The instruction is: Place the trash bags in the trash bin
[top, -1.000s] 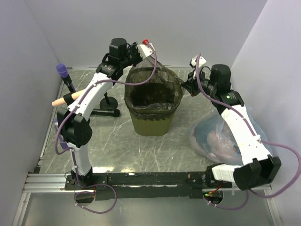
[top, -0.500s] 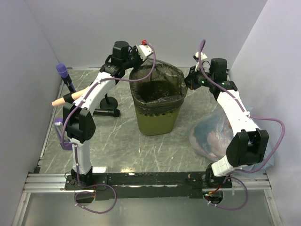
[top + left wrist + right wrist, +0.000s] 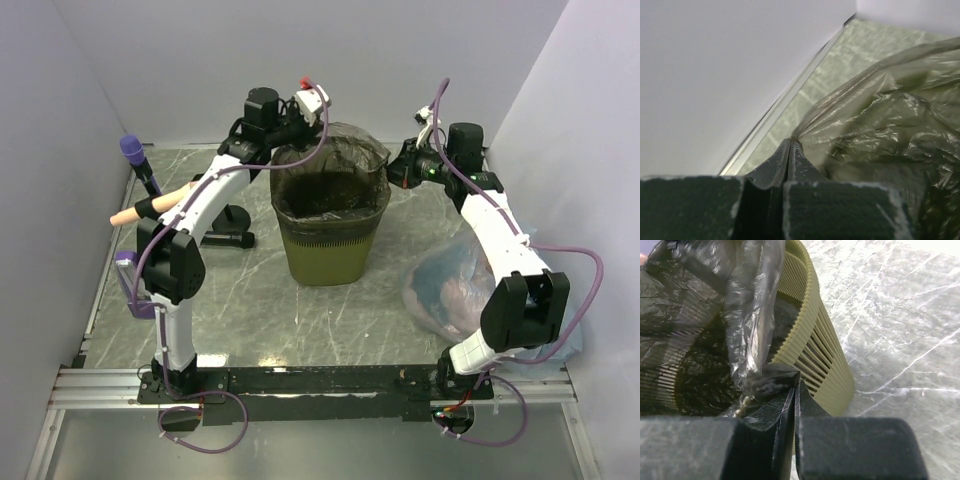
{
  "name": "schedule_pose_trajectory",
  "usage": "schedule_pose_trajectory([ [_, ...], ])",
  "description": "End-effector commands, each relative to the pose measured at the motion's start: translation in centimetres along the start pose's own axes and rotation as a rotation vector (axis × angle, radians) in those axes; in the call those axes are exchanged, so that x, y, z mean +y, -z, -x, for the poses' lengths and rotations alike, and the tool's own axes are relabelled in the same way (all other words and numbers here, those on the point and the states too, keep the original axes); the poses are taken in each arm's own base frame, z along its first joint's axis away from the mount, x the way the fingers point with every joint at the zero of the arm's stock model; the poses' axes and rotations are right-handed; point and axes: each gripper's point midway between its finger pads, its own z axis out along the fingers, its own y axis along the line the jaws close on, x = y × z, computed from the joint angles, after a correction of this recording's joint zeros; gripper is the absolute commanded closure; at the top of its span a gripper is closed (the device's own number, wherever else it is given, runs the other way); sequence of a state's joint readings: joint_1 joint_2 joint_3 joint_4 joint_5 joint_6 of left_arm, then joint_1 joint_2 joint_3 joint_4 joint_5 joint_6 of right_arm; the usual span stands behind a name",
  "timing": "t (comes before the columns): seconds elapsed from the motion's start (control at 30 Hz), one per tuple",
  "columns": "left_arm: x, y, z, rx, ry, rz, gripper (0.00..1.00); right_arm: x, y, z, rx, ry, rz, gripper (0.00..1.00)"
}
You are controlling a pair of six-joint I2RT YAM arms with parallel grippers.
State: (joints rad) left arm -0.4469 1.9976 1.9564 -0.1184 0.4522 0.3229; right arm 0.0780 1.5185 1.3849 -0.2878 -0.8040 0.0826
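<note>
My left claw (image 3: 789, 146) and right claw (image 3: 796, 376) were clamped on opposite edges of the trash bag (image 3: 335, 160), its mouth stretched between them over the trash bin (image 3: 325, 255).

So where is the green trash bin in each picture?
Top external: the trash bin stands in the middle of the picture.
Left wrist: the bin cannot be made out; only the trash bag shows, on the right.
Right wrist: the trash bin is in the middle, its slatted wall slanting down to the right.
Shared landmark: the crinkly trash bag, seen in all three views.
</note>
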Motion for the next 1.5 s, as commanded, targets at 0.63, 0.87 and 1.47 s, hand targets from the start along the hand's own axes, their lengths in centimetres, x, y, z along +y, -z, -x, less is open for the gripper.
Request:
schedule_pose_trajectory([
  [0.63, -4.5, 1.8, -5.7, 0.135, 0.485, -0.18, 0.99, 0.2, 0.7, -8.1, 0.11, -0.207, 0.001, 0.98],
  [0.87, -3.6, 1.8, -8.6, 0.194, 0.629, -0.141, 0.99, 0.5, 1.2, -9.4, 0.129, -0.21, -0.009, 0.99],
  [1.47, -0.3, 5.1, -6.5, 0.036, 1.001, -0.231, 0.99, 1.0, 2.0, -8.6, 0.113, -0.148, -0.012, 1.0],
])
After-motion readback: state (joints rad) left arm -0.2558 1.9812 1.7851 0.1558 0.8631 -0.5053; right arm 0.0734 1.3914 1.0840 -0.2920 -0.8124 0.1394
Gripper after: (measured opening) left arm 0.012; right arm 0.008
